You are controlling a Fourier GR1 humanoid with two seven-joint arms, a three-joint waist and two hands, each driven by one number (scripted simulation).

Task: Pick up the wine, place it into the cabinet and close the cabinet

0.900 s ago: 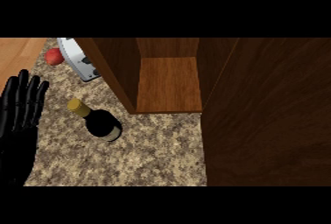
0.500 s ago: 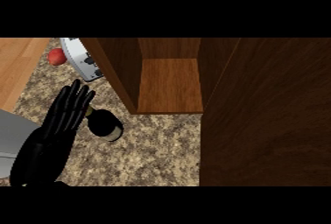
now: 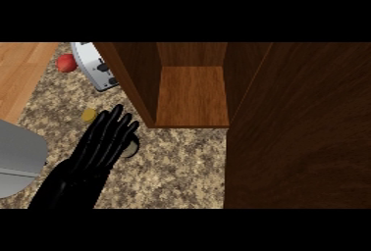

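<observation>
**Left hand over the wine, cabinet open**

From my feed: left hand (image 3: 101, 144) comes in from the lower left, fingers (image 3: 116, 122) straight and slightly fanned, pointing up the view toward the cabinet. They're not curled round anything, so I read it as open with nothing gripped.

Wine (image 3: 89, 115) sits on the granite counter (image 3: 174, 166), mostly hidden under that hand. I only see its yellowish top poking out just left of the fingers, and a pale sliver of its base at the hand's right edge, near the cabinet's front corner. Can't tell whether the hand touches the bottle or just hangs above it.

Around it:
- Silver toaster (image 3: 98, 66) at top left, tilted, right beside the cabinet's left wall.
- Red round item (image 3: 66, 62) just left of the toaster, at the counter's edge.
- Grey rounded object at the lower left edge.

Cabinet (image 3: 192, 95): open, wooden shelf visible, nothing on the part I can see. Its left wall stands just right of the fingertips. Dark wood door (image 3: 297, 127) takes up the whole right side of the view.
</observation>
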